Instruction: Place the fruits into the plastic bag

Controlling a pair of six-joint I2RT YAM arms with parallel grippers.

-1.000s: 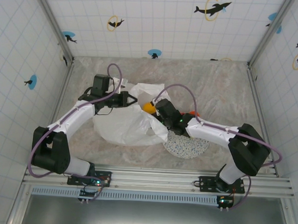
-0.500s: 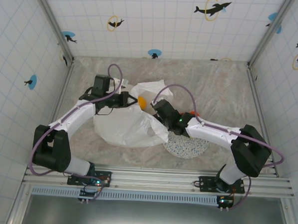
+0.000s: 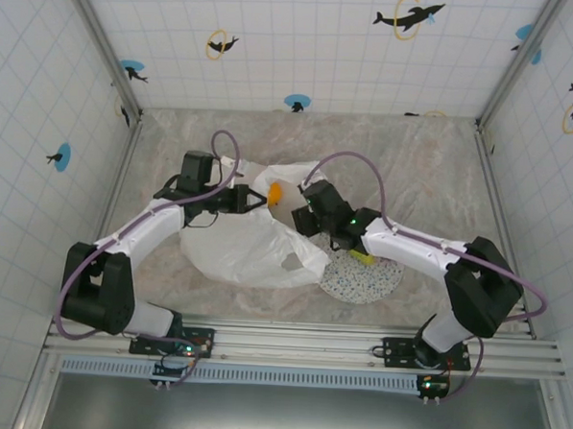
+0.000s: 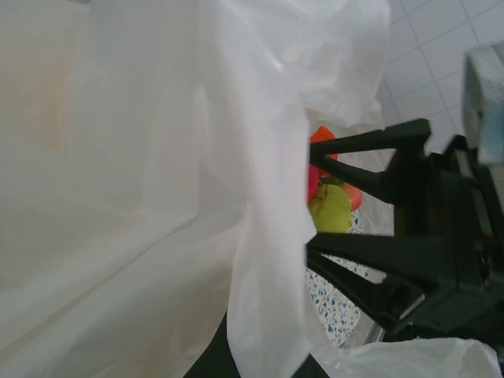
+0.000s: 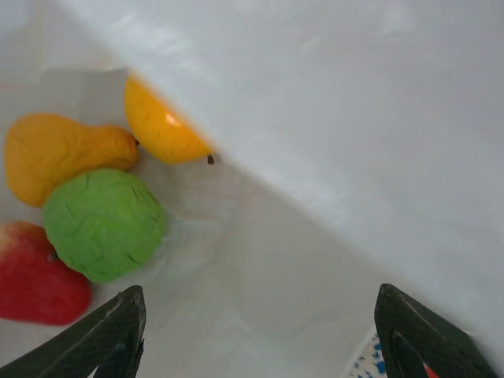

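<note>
Bag mouth held open, my right pincer empty inside it

The plate (image 3: 377, 282), just beside the bag's (image 3: 241, 251) near right edge, carries fruits (image 4: 331, 209) not yet bagged. My right pincer (image 5: 268, 339), spread and empty, sits in the bag's mouth over four fruits, and could snag the film and drag them out. My left pincer (image 3: 255, 201) is pressed together on the bag's far rim; if it slips, the mouth collapses.

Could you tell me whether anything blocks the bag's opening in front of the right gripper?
Nothing visible does: the right gripper faces the open plastic bag, with fruits lying inside; the left gripper pinches its rim.
</note>
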